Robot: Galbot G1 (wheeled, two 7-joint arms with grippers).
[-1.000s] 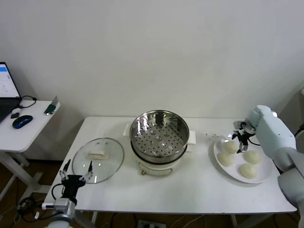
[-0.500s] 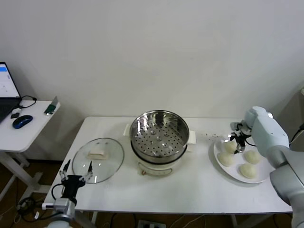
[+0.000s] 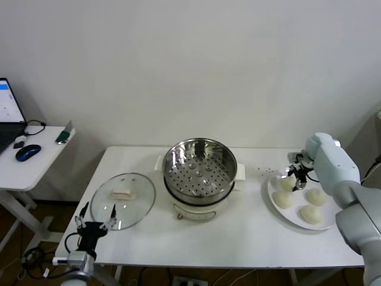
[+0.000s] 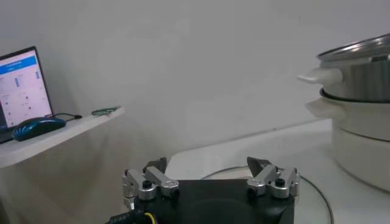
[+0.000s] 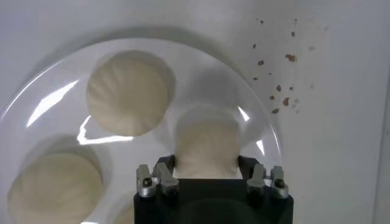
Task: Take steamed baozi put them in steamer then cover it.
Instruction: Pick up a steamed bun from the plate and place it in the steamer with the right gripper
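Four cream-white baozi lie on a white plate point(image 3: 271, 192) at the table's right. My right gripper point(image 3: 296, 174) is down on the far-left baozi point(image 3: 288, 184), with its jaws pressed against both sides of that bun point(image 5: 206, 146) just above the plate point(image 5: 259, 106). Three other baozi point(image 5: 128, 100) point(image 5: 55, 185) lie beside it. The steel steamer point(image 3: 199, 170) stands uncovered at the table's middle, its perforated tray bare. The glass cover point(image 3: 123, 192) lies flat to its left. My left gripper point(image 3: 95, 225) is open and empty at the front left edge, and in its wrist view point(image 4: 210, 170) it sits before the cover's rim point(image 4: 317, 195).
Brown crumbs point(image 3: 265, 171) dot the table between steamer and plate. A side table at the far left holds a laptop and a blue mouse point(image 3: 28, 152). The steamer's side point(image 4: 365, 122) rises to one side of the left gripper.
My right arm has shifted slightly left and in over the plate, with the gripper staying on the far-left baozi. The left arm has not moved.
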